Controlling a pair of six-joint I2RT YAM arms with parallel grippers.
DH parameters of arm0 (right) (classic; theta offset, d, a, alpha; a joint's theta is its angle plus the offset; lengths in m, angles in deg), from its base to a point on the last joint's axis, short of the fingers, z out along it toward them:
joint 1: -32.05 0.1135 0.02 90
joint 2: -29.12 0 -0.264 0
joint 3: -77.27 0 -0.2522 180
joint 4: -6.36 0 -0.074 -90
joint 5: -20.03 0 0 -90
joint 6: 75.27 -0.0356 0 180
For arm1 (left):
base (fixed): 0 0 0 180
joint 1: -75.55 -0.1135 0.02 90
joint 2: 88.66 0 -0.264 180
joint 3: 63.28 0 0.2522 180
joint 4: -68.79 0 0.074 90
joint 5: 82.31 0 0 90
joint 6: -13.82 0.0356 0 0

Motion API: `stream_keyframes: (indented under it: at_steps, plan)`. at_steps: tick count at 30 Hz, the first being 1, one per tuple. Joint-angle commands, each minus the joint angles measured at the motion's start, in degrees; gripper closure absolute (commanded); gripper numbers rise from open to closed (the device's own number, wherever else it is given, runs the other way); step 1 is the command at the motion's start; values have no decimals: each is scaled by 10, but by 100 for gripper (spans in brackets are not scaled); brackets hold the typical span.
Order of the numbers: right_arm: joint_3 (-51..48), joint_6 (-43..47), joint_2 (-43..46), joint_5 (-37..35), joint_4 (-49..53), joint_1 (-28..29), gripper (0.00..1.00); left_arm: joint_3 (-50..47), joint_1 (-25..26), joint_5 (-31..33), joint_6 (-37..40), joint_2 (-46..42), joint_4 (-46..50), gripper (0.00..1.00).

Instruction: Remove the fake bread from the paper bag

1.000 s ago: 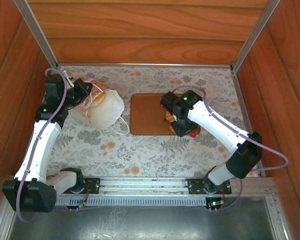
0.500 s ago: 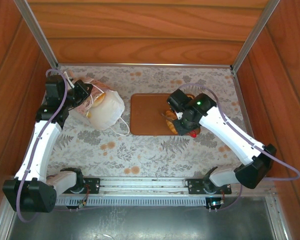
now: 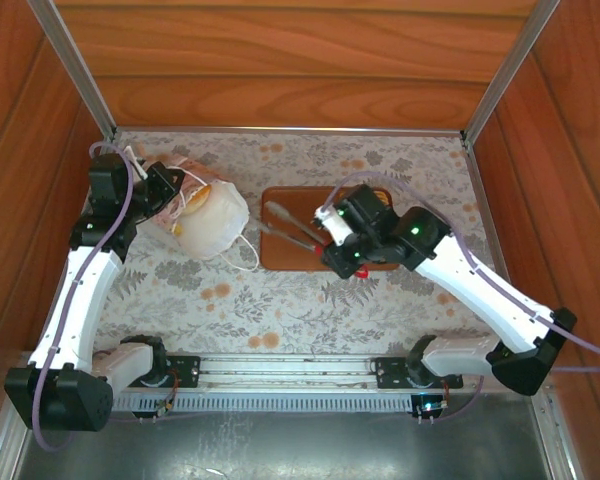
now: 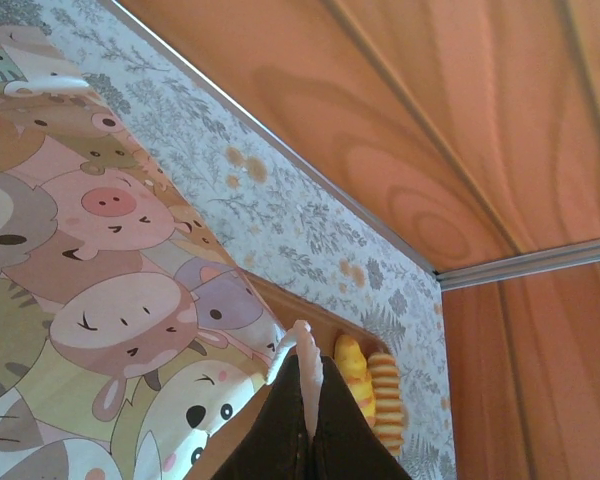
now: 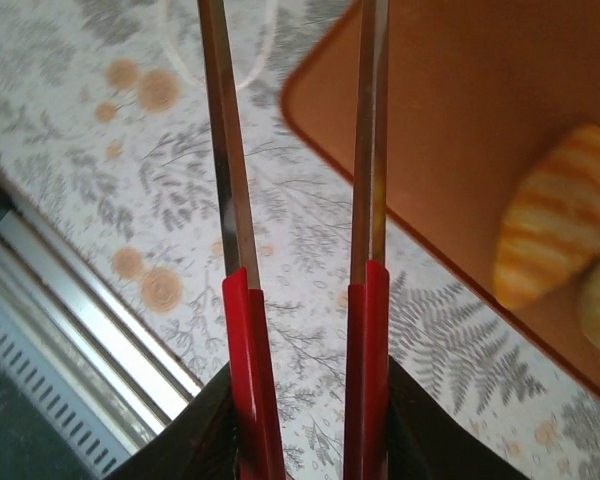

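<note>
Swung across since a second ago, on the right side: wrist brought from the tray's (image 3: 276, 256) right end to its middle, elbow thrown far out to the right of the tray. No change at the left arm or the bag.

Gripped in the right gripper (image 3: 342, 250): tongs (image 3: 290, 226) with red handles and bare metal blades, pointing over the tray toward its left end. Seen from the right wrist, red handles squeezed between the black fingers (image 5: 212, 430), blades parallel and a little apart, one above the tray's edge, the other above the flowered cloth (image 5: 100, 200) just off the tray.

Resting on the tray, just beside the blades and clear of them: a striped golden croissant (image 5: 558, 218), with a second pale piece at its side, cut by the picture's edge.

Lying just left of the tray: bag (image 3: 218, 215), white and crumpled, one cord handle (image 3: 248, 252) trailing toward the tray. Golden bread (image 3: 196, 197) peeking out at the bag's end farther from the tray. Left gripper (image 3: 166, 190) at that same end, fingers (image 4: 325, 430) pressed together on a white cord (image 4: 292, 345) of the bag. Up close from the left wrist, cartoon animals printed on the bag's side, ridged yellow bread just beside the fingertips.
</note>
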Motion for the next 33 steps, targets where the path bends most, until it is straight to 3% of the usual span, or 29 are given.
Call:
stream_keyframes:
  at_steps: [1,12,25,33]
  plan:
    - [9,61,-23,-10,-43,40,65,-5,-6,4,-5,-11,-8,100]
    - [99,126,-172,-203,-112,96,62,-8,-6,-2,-13,-19,-3,100]
    - [173,227,-312,-282,-183,125,58,9,-6,-8,-10,-13,-1,100]
    - [231,244,-393,-343,-189,129,56,16,-6,-21,-10,0,-2,100]
